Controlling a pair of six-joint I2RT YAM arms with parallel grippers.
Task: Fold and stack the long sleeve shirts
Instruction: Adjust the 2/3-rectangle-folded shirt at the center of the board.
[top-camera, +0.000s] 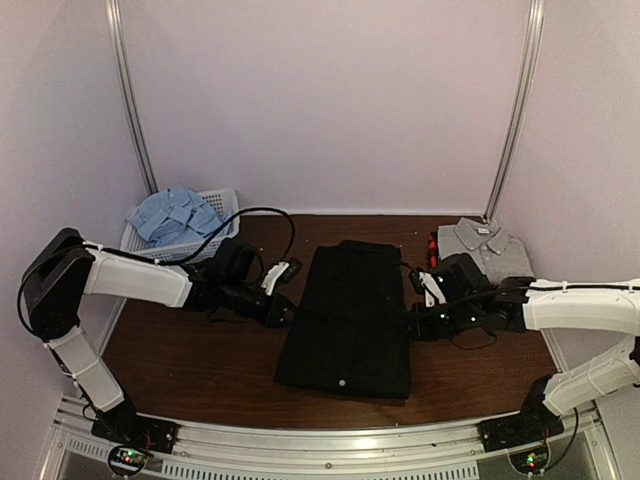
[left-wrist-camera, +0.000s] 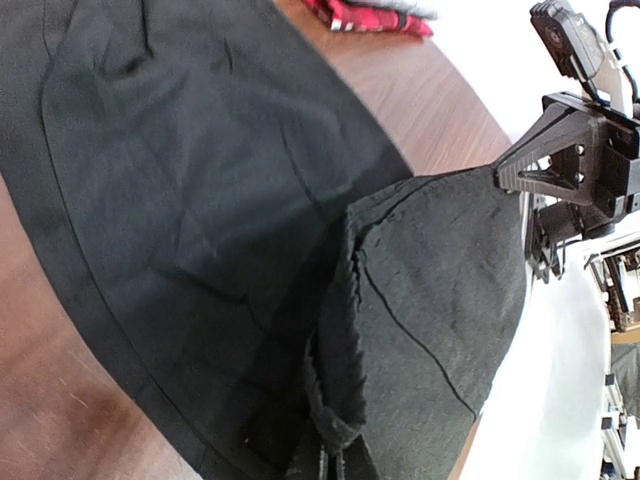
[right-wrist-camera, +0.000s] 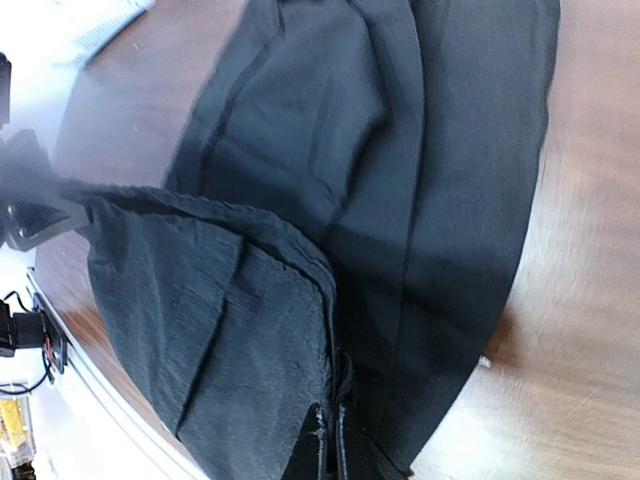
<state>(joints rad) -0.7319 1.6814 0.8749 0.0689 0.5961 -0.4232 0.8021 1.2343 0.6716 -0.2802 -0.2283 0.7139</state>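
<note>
Item: black shirt (top-camera: 350, 310), lying mid-tabletop (top-camera: 190, 365) as a long narrow panel. Left pincer (top-camera: 283, 312) is at its left edge, closed tight on a bunched fold of the black cloth. Right pincer (top-camera: 415, 322) is at its right edge, likewise closed on the cloth (both wrist views show fabric gathered up between the tips). Grey shirt (top-camera: 487, 245) lies folded beyond its far right corner, with the red-and-black plaid shirt (top-camera: 433, 243) peeking out between the two. Light blue shirt (top-camera: 175, 215) sits heaped in the white mesh basket (top-camera: 228, 203) beyond its far left corner. Risks, as judged: a pinch holding only the top layer would let the lower layers sag and undo the fold; unequal lifting would skew the panel; thin cloth may slip free.
</note>
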